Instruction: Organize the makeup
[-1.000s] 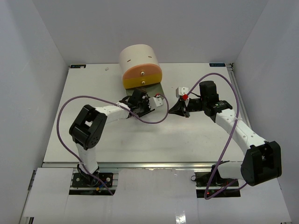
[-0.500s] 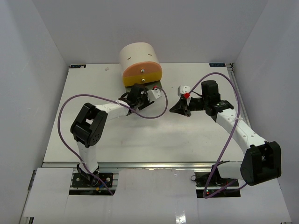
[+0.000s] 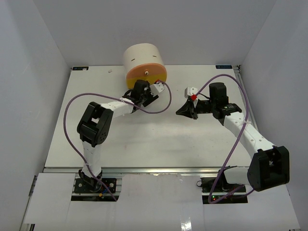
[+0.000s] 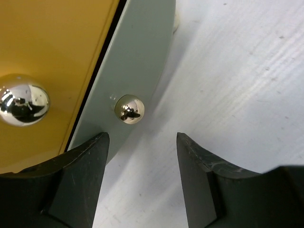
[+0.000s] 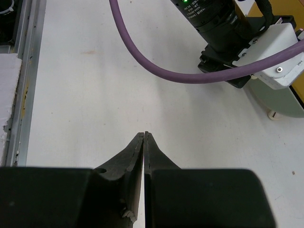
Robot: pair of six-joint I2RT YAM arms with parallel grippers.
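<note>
1. well, a white table [image 3: 144, 139], with pale grey walls [image 3: 29, 72] on three sides.
2. one cream cylinder [image 3: 142, 57], two purple cables [image 3: 67, 120], two chrome knobs [image 4: 23, 105].
3. left gripper [image 4: 141, 142] is released, with the grey drawer [image 4: 137, 57] knob [image 4: 129, 108] just ahead of its gap, untouched.
4. right gripper [image 5: 144, 135] is clenched on nothing.
5. makeup: i cannot tell where it is.

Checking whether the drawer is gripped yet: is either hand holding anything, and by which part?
Nothing. The left hand is open, short of the grey drawer knob; the right hand is shut, empty.

Cream cylindrical cabinet [image 3: 142, 57]: orange drawer front [image 3: 140, 73] topmost, yellow drawer front [image 4: 52, 52] beneath, grey drawer front [image 4: 142, 57] lowest; mirror-chrome ball knobs [image 4: 129, 108] on those two.
</note>
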